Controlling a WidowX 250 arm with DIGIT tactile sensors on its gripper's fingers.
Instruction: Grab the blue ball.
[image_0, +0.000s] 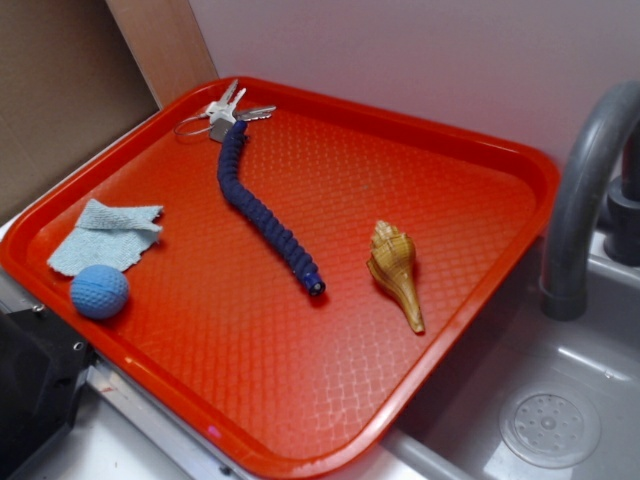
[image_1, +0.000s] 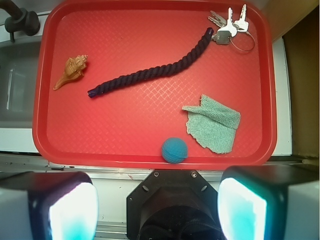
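The blue ball (image_0: 99, 291) is small, light blue and dimpled. It lies on the red tray (image_0: 300, 400) near its left front rim, next to a light-blue cloth scrap (image_0: 107, 236). In the wrist view the ball (image_1: 174, 150) sits against the tray's near rim (image_1: 100, 160), straight ahead of my gripper (image_1: 157, 210). The gripper is open and empty, its two fingers (image_1: 67, 210) wide apart, held high above the counter just short of the tray. In the exterior view only a dark part of the arm (image_0: 30, 390) shows at the lower left.
A dark-blue braided cord (image_0: 262, 215) runs across the tray's middle, with keys (image_0: 228, 108) at its far end. A tan seashell (image_0: 395, 270) lies to the right. A grey faucet (image_0: 585, 190) and a sink with a drain (image_0: 548, 428) stand right of the tray.
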